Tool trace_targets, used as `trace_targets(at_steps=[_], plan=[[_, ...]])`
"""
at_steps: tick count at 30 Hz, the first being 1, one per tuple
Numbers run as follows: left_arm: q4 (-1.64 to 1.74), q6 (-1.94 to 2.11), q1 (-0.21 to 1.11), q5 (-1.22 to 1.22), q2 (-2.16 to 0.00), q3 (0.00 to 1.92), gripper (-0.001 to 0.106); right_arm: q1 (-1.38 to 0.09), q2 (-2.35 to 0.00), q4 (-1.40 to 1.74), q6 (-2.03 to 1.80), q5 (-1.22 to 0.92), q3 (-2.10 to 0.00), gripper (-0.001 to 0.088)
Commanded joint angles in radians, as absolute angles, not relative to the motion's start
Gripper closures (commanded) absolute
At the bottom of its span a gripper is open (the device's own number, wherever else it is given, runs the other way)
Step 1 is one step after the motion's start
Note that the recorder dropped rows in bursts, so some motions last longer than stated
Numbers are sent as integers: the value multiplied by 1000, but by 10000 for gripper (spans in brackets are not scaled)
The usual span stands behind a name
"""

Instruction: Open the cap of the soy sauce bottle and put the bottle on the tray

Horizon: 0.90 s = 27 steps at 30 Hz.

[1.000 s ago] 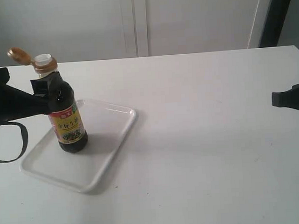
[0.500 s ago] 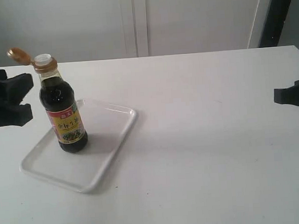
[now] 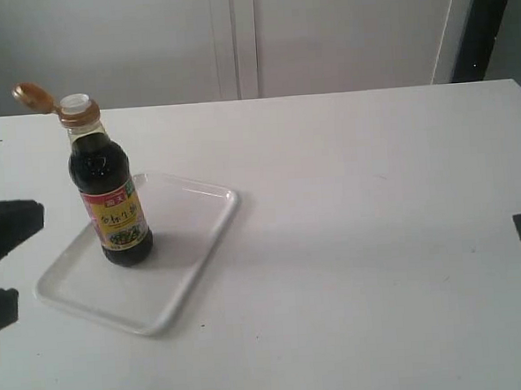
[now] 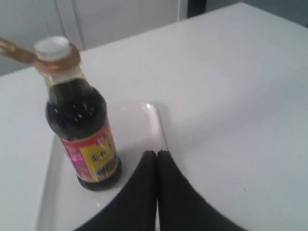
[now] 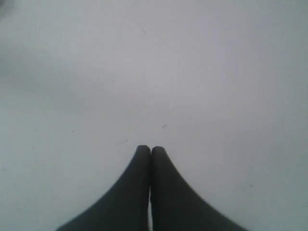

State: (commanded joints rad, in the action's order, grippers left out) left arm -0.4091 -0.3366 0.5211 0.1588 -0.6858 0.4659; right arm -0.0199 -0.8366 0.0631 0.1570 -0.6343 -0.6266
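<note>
Both grippers are closed and hold nothing. Left gripper (image 4: 157,154) has its two black fingers pressed tip to tip, just beside the bottle (image 4: 82,132) and apart from it; in the exterior view it sits at the near left edge of the table (image 3: 359,207), clear of the tray (image 3: 197,239). Right gripper (image 5: 150,150) likewise has its fingertips together, above bare tabletop, and shows only as a dark shape at the far right edge of the exterior view, well apart from everything else.

Upright on the tray, toward its left part, stands the bottle (image 3: 110,200), label facing the camera. Its cap (image 3: 35,96) is flipped open, the hinged lid leaning back to the left of the collar, and the white spout (image 3: 75,103) is exposed.
</note>
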Motion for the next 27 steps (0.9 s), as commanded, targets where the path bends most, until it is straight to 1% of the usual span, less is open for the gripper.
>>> trace_targets(at_steps=[1,2,6,9,14,19,27], plan=[[-391,-315,521,199,-686,466,1053,-20,-803,173,20,-655,-623,868],[-363,-281,521,225,-686,466,1053,-20,-771,192,-19,-648,-613,868],[-153,-87,521,299,-663,466,1053,-20,-617,103,-19,-499,-521,868],[-21,15,521,331,-601,466,1053,-20,-508,89,-19,-437,-460,868],[226,282,521,385,-416,466,1053,-20,-289,48,-19,-345,-358,868],[259,289,521,369,-261,454,1053,-20,-213,50,0,-332,-347,868],[244,288,521,383,-233,442,1053,-20,-212,33,0,-371,-347,868]])
